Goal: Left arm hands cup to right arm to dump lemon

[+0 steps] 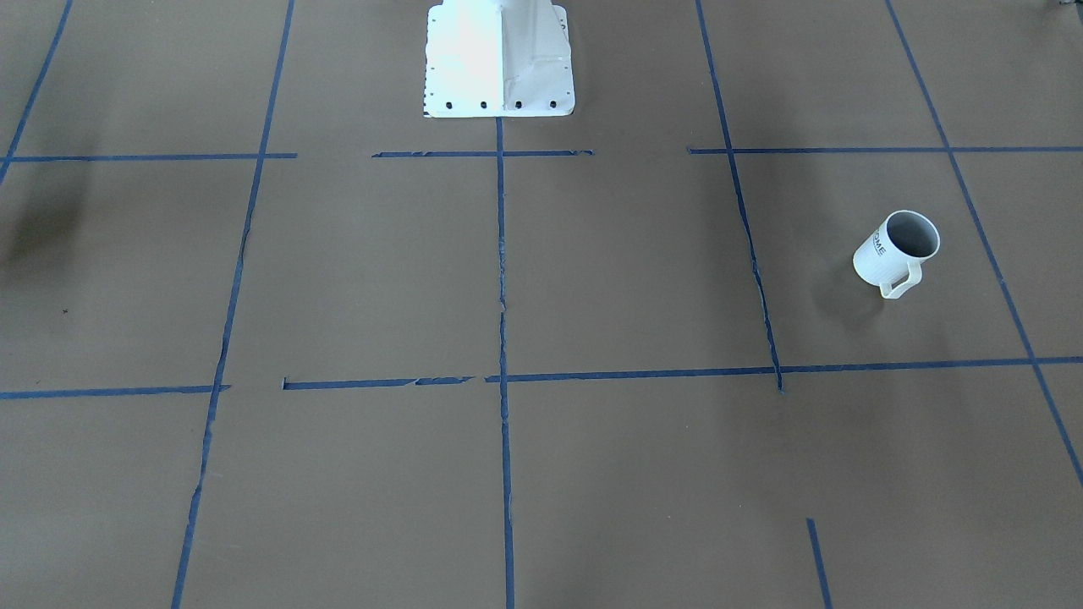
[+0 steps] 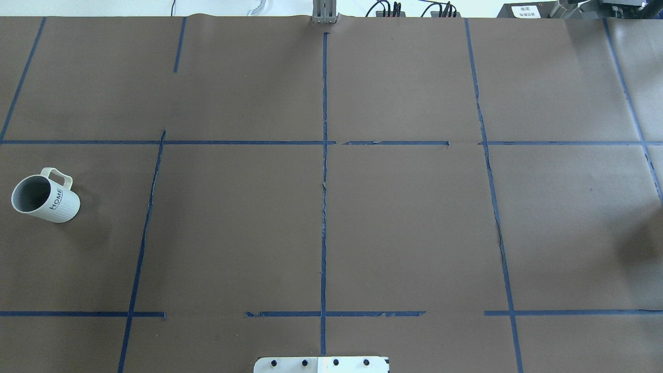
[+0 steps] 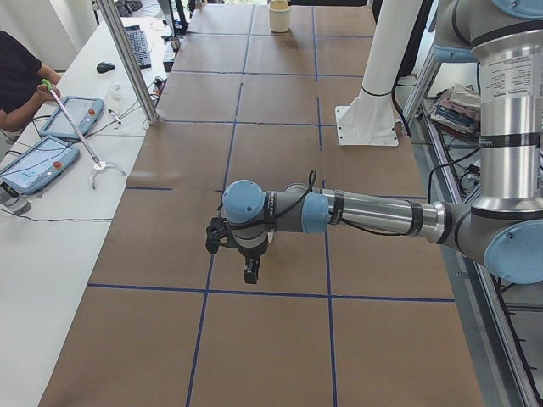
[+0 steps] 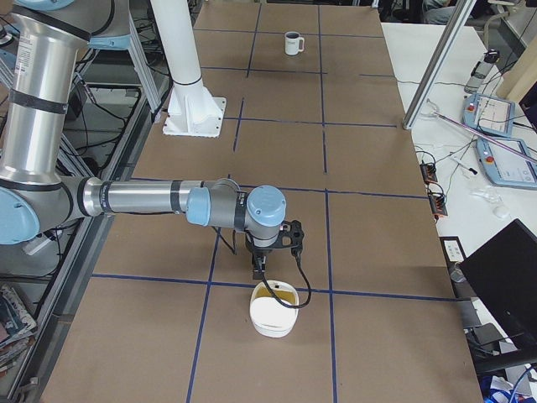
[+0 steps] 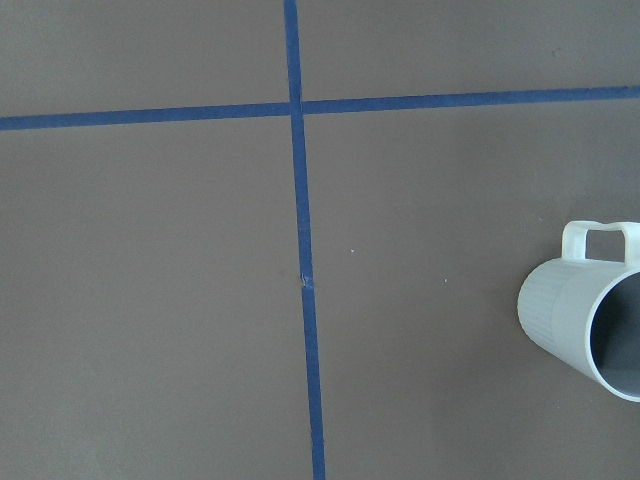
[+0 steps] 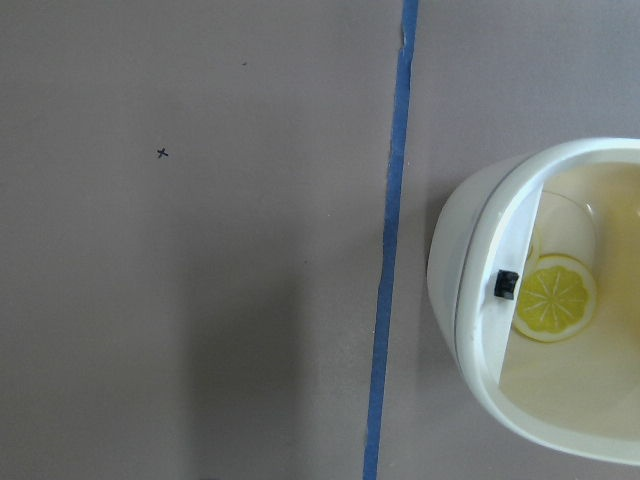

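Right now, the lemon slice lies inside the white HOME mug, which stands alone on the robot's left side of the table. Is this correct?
Not quite. The lemon slice lies in the wide white bowl, not in the mug; the right wrist view shows it. The mug does stand alone on the robot's left side of the table.

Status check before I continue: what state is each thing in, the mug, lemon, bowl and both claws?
Mug: upright on the table, not gripped, no lemon seen inside.
White bowl: upright on the table, not gripped.
Lemon slice: lying flat inside the bowl.
Left claw: above the table, pointing down; open or shut unclear.
Right claw: hangs by the bowl; open or shut unclear.
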Robot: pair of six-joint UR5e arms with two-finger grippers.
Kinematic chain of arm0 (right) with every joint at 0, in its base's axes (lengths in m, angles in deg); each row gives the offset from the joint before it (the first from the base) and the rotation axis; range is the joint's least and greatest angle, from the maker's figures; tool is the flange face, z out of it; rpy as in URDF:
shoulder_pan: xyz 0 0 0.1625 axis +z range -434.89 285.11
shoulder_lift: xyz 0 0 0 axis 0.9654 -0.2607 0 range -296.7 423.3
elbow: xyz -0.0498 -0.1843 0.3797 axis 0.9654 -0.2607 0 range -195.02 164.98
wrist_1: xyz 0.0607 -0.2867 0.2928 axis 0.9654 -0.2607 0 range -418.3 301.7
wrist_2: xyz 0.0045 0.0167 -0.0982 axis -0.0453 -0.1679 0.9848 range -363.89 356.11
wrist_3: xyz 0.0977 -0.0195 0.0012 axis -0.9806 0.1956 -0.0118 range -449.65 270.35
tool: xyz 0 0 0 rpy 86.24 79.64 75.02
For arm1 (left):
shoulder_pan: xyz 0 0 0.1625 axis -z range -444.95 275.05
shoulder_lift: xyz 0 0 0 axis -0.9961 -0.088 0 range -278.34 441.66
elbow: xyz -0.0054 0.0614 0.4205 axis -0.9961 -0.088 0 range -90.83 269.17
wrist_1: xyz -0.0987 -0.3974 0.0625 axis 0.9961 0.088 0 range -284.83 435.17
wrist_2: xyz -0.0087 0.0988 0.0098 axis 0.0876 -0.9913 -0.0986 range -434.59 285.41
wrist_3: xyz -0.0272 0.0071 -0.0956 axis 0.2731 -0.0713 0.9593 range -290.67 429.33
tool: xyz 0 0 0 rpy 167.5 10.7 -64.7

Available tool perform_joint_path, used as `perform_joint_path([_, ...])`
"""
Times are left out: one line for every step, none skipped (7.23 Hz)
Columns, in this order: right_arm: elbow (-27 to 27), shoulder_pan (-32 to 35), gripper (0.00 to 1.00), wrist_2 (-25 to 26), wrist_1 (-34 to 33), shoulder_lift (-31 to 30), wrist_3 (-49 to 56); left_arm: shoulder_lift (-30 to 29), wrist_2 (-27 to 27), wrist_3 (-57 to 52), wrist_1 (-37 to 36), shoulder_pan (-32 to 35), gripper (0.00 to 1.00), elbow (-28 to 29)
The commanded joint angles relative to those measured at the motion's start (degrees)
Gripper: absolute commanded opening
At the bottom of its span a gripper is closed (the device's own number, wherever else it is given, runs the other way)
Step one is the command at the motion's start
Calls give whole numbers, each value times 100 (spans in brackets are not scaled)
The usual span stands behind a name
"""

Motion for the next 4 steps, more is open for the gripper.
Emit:
perform_joint_path([27, 14, 100, 212, 51, 23, -309, 0, 9, 21, 1, 0, 100, 10])
perform_joint_path([9, 14, 100, 240, 51, 84, -291, 0, 0, 21, 1, 0, 100, 10])
perform_joint_path([44, 31, 100, 284, 59, 85, -300, 0, 0, 12, 1, -9, 100, 45])
perform_joint_path([53, 32, 100, 380, 59, 59, -326, 0, 0, 12, 9, -9, 100, 98])
